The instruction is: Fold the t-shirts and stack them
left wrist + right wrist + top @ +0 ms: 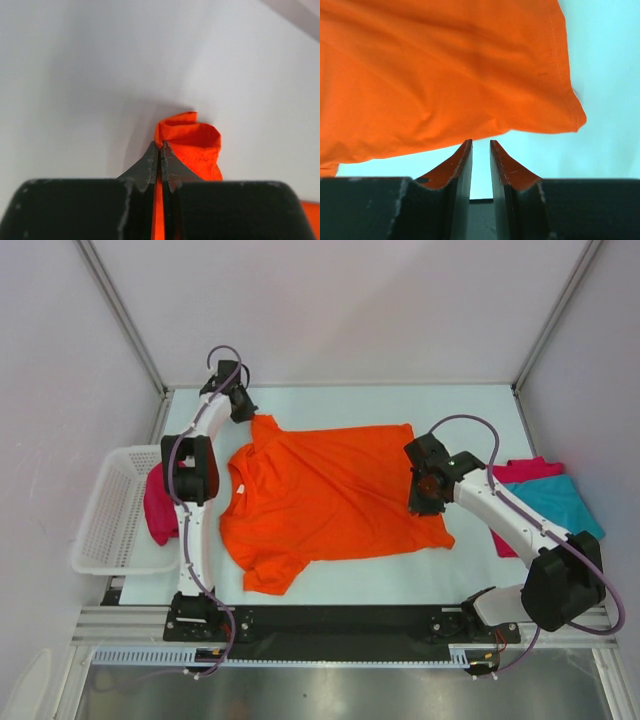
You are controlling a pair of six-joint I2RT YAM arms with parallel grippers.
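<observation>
The left end effector (pixel 160 146) is clenched on the orange t-shirt (pixel 335 500), its two jaws pressed together with a strip of orange cloth running between them. Just past the tips the far sleeve (pixel 192 137) is bunched into a small rolled fold and lifted off the pale counter (pixel 470 410). From above, this end effector sits at the far left of the counter, over that sleeve's outer end. The right end effector (pixel 480 145) is released: its jaws stand a narrow gap apart with bare counter showing between them and no cloth in the gap. The shirt's bottom hem (pixel 562 95) and its corner lie just beyond the tips. The orange t-shirt is spread across the middle of the counter, collar to the left, hem to the right, its near sleeve pointing toward the arm bases. At the right side, beside the right arm, a teal t-shirt (pixel 560 502) lies over a crimson t-shirt (pixel 520 472). On the left, behind the left arm, another crimson garment (pixel 158 505) sits bunched at the right rim of a white mesh basket (pixel 105 515).
</observation>
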